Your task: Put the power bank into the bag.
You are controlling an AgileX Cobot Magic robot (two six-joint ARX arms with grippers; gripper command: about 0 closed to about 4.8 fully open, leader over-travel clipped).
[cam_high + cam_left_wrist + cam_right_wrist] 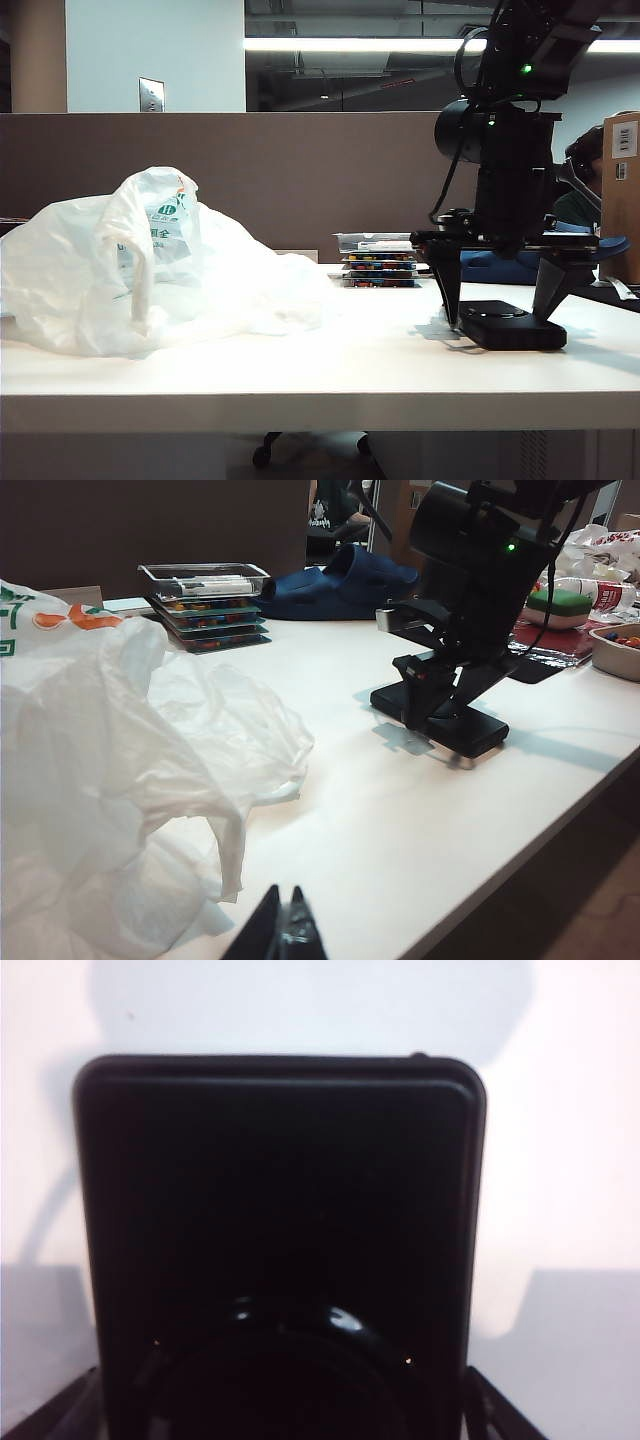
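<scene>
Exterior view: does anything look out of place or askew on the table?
A blue clog lies on the table behind the right gripper, odd among desk items. The bag lies crumpled, mouth not visibly open. The power bank sits flat between the open jaws. Left gripper is shut.

Bare surface (380,350) lies open between the bag (150,270) and the power bank (512,324), which the right pincer (505,300) straddles with fingers spread, while behind that gap a stack of trays (378,262) and a blue shoe (340,585) block the back edge.
</scene>
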